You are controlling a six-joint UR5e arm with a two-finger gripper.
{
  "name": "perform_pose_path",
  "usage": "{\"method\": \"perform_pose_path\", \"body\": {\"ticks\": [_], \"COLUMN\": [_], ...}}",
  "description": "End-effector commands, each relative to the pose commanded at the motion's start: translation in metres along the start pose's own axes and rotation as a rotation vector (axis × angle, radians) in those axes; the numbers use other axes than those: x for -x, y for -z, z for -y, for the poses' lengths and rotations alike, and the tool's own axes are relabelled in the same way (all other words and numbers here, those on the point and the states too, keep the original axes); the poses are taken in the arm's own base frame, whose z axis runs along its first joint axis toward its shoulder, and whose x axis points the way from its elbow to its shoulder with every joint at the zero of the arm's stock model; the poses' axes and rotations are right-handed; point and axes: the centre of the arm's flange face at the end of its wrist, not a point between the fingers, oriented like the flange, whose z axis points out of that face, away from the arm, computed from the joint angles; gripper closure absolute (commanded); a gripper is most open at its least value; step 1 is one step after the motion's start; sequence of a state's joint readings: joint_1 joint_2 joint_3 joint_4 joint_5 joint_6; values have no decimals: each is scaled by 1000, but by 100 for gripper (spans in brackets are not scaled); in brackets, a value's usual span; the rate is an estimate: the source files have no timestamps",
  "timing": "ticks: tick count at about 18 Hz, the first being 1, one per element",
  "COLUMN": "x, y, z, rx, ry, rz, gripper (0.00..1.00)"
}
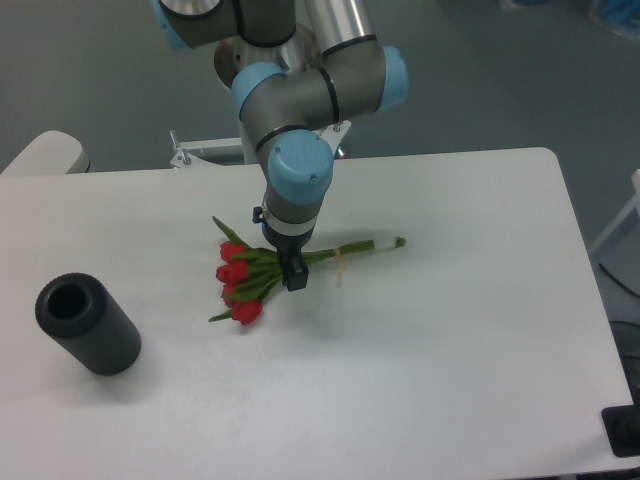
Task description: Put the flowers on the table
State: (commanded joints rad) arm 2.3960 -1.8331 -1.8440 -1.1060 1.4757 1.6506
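The flowers (pixel 243 274) are a small bunch of red tulip buds with green leaves. Their long green stems (pixel 365 246) are tied by a pale band and point to the right. They lie at or just above the white table (pixel 450 350), left of its middle. My gripper (pixel 295 276) points straight down over the bunch where the leaves meet the stems. Its dark fingers stand close together around the stems, and the near finger hides the part it grips.
A dark grey hollow cylinder (pixel 88 324) stands upright at the front left of the table, well apart from the flowers. The arm's base (pixel 262 60) stands at the far edge, behind the flowers.
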Motion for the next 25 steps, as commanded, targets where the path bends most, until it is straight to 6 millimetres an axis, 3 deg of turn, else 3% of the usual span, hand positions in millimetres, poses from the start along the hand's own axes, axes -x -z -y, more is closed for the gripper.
{"method": "perform_pose_path", "body": {"ticks": [3,8,12,18,25], "x": [21,64,103,144,169], "y": [7,17,23,14,16], "z": [-16,-64,-76,-97,-115], "rx": [3,6,44,69,76], "ry": [24,93,112,132,143], "rz": [19,56,81,93,118], "gripper": [0,0,0,0,0]}}
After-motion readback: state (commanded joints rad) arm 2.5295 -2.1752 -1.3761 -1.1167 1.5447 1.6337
